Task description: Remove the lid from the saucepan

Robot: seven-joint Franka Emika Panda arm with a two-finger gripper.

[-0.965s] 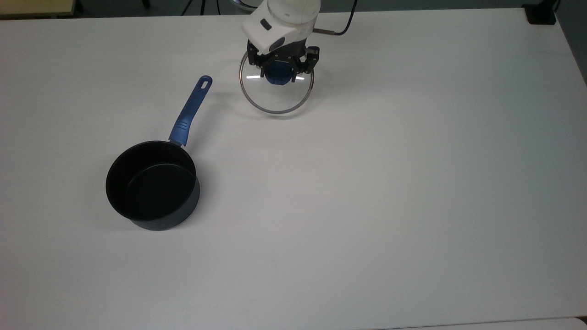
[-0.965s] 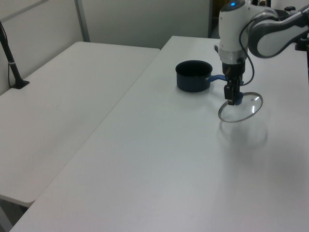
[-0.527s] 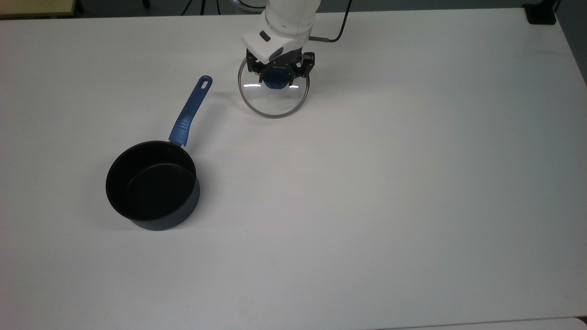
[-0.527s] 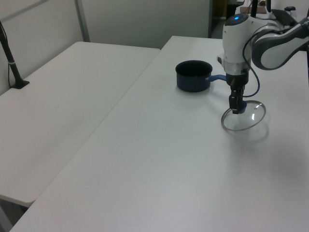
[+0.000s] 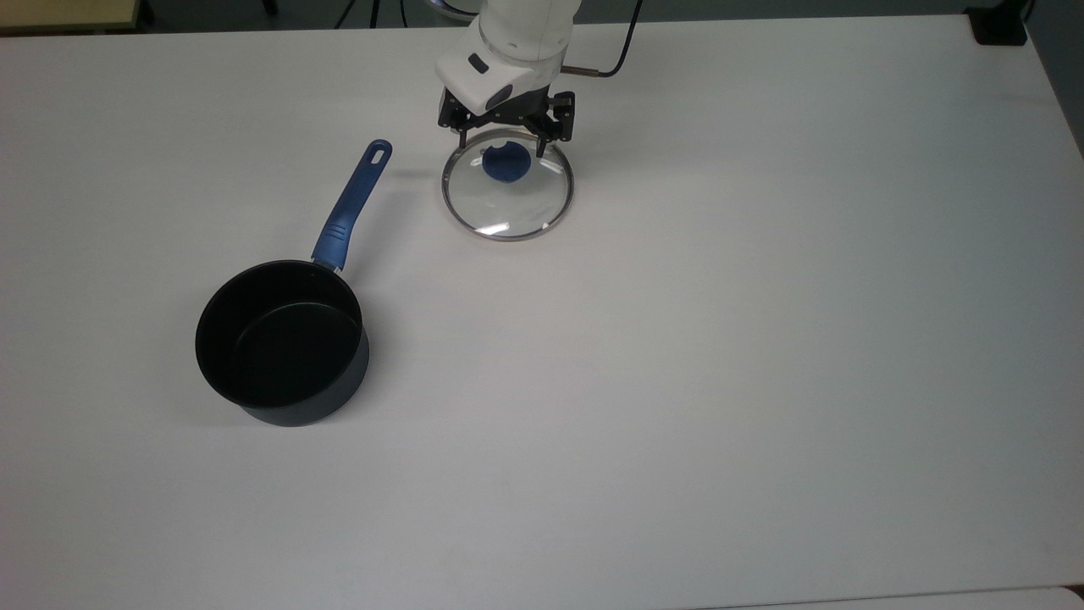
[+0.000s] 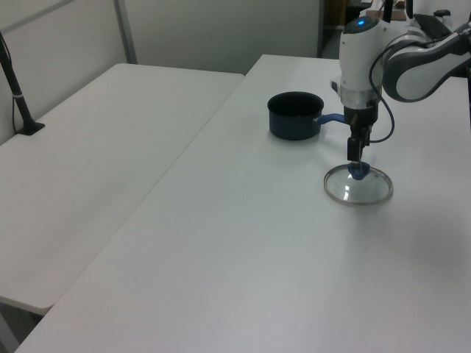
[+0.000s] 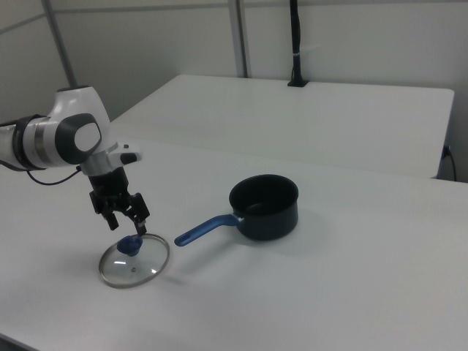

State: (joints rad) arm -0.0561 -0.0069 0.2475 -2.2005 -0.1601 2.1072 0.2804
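Now you have the lid [image 5: 508,185] lying flat on the white table [image 5: 762,339], well apart from the uncovered saucepan [image 5: 284,343], with your gripper [image 5: 506,138] just above its blue knob [image 5: 506,163], fingers spread wide and holding nothing.

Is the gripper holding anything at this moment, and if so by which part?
Nothing is held. The gripper is open just above the blue knob of the lid, which lies flat on the table, apart from the saucepan.
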